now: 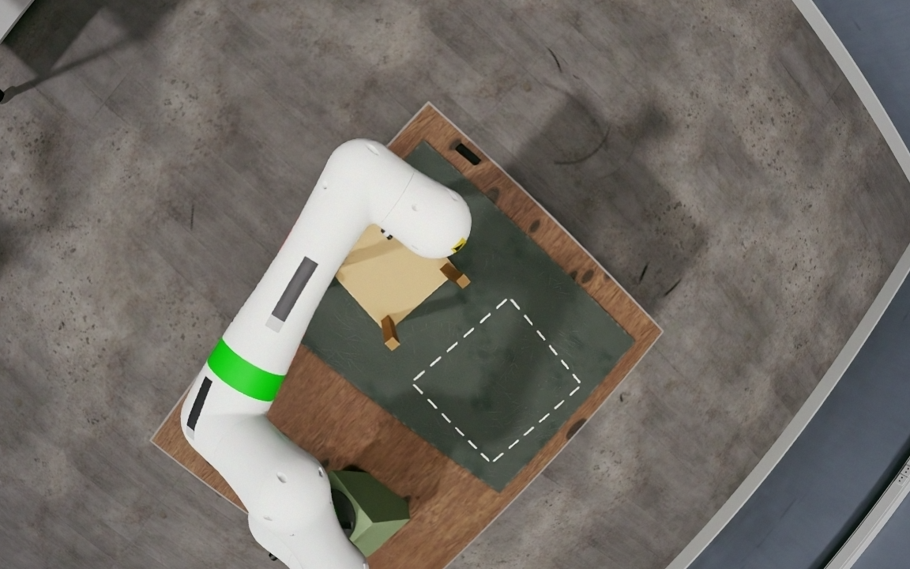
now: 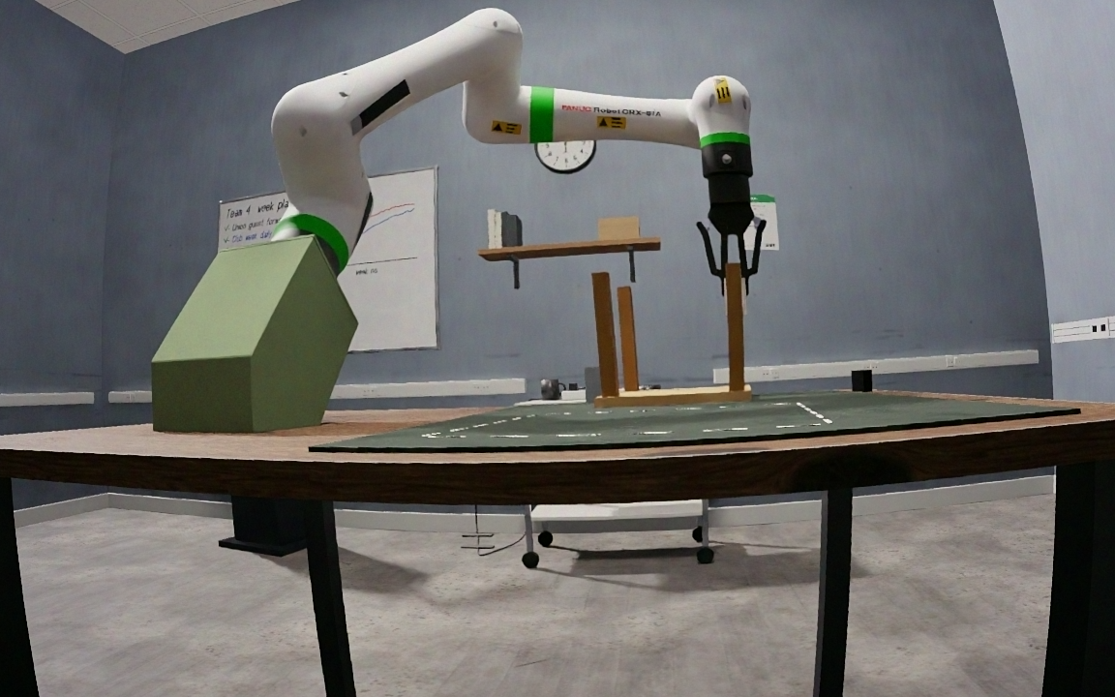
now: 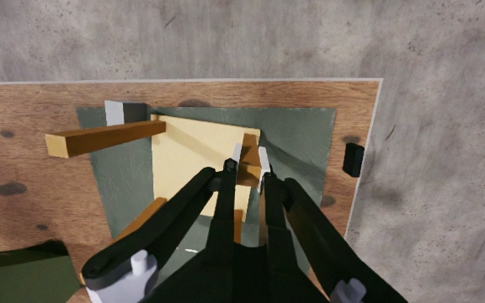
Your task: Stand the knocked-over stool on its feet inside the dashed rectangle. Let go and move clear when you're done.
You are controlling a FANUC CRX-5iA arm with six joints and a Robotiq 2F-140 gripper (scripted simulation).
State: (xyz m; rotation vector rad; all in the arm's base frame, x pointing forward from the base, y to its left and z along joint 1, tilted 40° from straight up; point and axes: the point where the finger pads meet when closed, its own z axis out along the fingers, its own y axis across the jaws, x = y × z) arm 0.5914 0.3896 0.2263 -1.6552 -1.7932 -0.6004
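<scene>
My forearm reads "FANUC". My gripper (image 2: 731, 259) pinches one leg of the wooden stool (image 2: 671, 394), upside down, pale seat on green mat (image 1: 557, 311), ten o'clock of dashed rectangle (image 1: 495, 378).

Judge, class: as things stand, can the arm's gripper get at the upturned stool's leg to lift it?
Probably yes. The gripper is already shut on the top of one upright leg of the stool, which rests seat-down on the green mat. Nothing stands between them.
</scene>
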